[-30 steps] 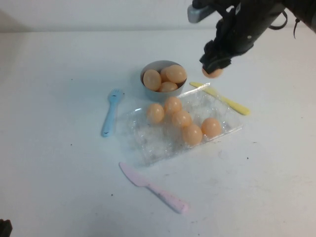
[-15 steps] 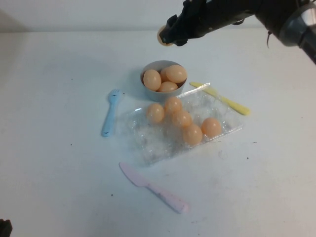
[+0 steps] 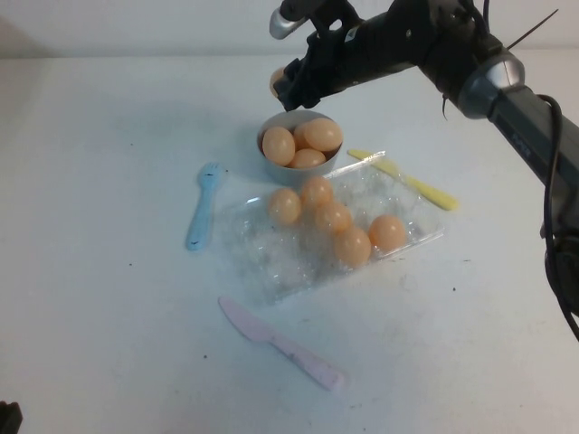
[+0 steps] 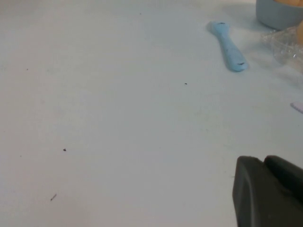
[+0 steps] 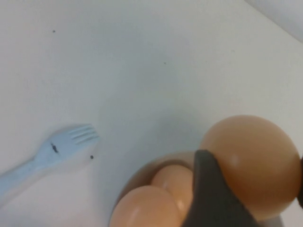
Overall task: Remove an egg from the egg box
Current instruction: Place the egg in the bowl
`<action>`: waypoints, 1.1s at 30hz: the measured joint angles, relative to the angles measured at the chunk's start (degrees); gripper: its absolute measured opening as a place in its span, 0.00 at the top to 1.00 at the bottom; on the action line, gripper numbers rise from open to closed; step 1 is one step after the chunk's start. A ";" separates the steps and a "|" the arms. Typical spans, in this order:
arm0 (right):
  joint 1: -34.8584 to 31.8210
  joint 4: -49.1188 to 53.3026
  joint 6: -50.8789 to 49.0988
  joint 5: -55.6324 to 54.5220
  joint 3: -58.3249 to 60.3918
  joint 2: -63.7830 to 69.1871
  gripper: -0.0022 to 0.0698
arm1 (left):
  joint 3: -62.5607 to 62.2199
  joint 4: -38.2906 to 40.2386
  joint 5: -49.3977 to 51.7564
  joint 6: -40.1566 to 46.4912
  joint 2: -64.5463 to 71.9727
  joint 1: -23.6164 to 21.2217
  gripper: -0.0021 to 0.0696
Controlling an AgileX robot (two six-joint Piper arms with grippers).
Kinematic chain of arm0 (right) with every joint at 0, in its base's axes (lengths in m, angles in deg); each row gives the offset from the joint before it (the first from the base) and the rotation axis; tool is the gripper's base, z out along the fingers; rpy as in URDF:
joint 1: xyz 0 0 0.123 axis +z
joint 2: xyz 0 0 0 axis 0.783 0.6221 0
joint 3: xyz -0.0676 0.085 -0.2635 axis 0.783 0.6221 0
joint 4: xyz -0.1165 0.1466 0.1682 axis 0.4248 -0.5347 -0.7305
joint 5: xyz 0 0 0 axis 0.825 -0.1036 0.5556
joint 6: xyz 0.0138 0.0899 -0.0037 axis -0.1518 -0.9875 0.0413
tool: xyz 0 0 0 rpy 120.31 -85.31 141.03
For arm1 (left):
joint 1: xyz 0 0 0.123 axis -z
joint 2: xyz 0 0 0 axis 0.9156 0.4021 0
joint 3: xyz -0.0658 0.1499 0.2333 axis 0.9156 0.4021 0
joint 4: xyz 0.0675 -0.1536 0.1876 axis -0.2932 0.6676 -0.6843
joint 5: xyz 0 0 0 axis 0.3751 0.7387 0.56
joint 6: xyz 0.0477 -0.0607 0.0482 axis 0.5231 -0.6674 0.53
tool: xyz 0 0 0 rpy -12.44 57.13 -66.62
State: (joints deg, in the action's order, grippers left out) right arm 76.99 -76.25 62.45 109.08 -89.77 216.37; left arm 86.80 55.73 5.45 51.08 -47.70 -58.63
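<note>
My right gripper (image 3: 288, 86) is shut on a peach-orange egg (image 3: 276, 81) and holds it in the air just over the far-left rim of the grey-blue bowl (image 3: 318, 172). In the right wrist view the egg (image 5: 246, 151) fills the gap of the gripper (image 5: 251, 165), with one dark finger (image 5: 208, 198) against its side and the bowl's eggs (image 5: 142, 208) below. The clear egg box (image 3: 271, 262) lies in front of the bowl with several eggs (image 3: 333, 218) in its cups. My left gripper (image 4: 262, 163) hovers low over bare table at the near left.
Four eggs (image 3: 308, 136) lie in the bowl. A blue fork (image 3: 204, 203) is left of the egg box, a yellow knife (image 3: 407, 181) behind its right end, and a pink knife (image 3: 280, 344) in front. The left wrist view shows the fork (image 4: 229, 45).
My right gripper has carried the egg leftward from above the yellow knife's far end to above the bowl's far-left rim, dipping slightly. The left arm has not moved.
</note>
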 joint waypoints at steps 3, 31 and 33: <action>0.00 0.83 0.09 0.00 -0.13 0.00 0.52 | 0.00 0.00 0.00 0.00 0.00 0.00 0.98; -4.24 7.83 -2.78 7.00 -0.13 0.00 0.52 | 0.00 0.00 0.00 0.00 0.00 0.00 0.98; -4.80 6.35 -2.78 6.41 -0.13 0.00 0.52 | 0.00 0.00 0.00 0.00 0.00 0.00 0.98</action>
State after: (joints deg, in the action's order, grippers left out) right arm 72.19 -69.90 59.67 115.49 -89.90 216.37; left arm 86.80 55.73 5.45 51.08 -47.70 -58.63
